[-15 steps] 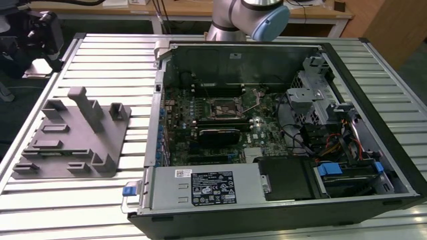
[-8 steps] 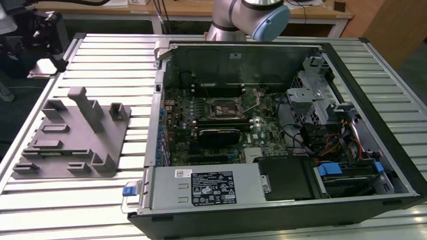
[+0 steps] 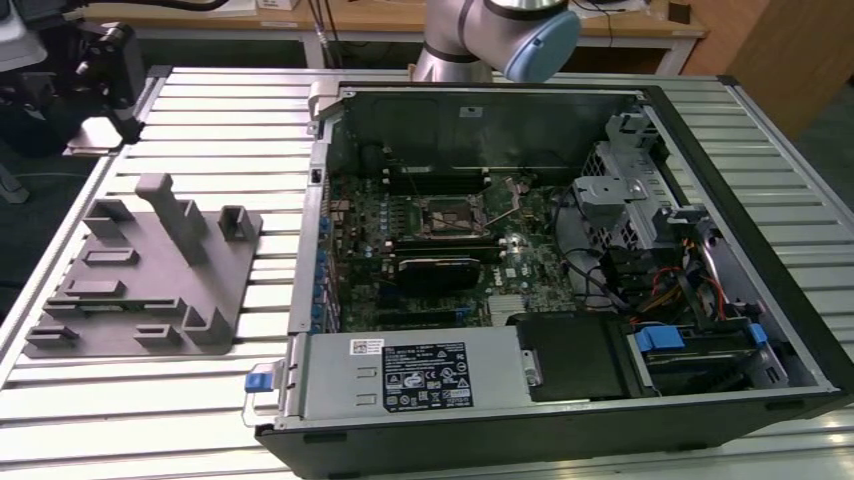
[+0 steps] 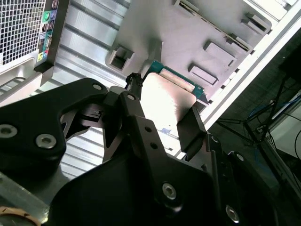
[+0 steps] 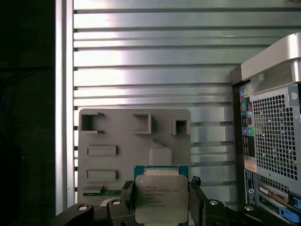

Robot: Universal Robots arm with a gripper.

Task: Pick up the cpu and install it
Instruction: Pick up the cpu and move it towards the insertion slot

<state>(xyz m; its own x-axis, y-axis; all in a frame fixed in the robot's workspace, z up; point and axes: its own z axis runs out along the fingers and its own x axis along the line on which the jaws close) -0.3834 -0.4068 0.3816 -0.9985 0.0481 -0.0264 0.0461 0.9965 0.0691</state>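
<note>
The cpu (image 5: 161, 197) is a flat square chip with a silver top and a green rim, and it also appears in the second wrist view (image 4: 165, 100). My gripper (image 5: 161, 188) is shut on it, one black finger (image 5: 127, 190) on each side. In both wrist views the chip hangs high above the grey fixture plate (image 5: 117, 136) on the slatted table. My gripper (image 4: 162, 110) grips it by two opposite edges. In the exterior view the arm (image 3: 494, 35) stands behind the open computer case (image 3: 747, 150), where the black socket frame (image 3: 447, 212) lies on the motherboard.
The grey fixture plate (image 3: 147, 270) with raised blocks lies on the exterior view's left of the case. The case's rear panel with ports (image 5: 270, 141) stands beside the plate. A power supply box (image 3: 400, 375) and drive bays with cables (image 3: 667, 290) line the case's inside.
</note>
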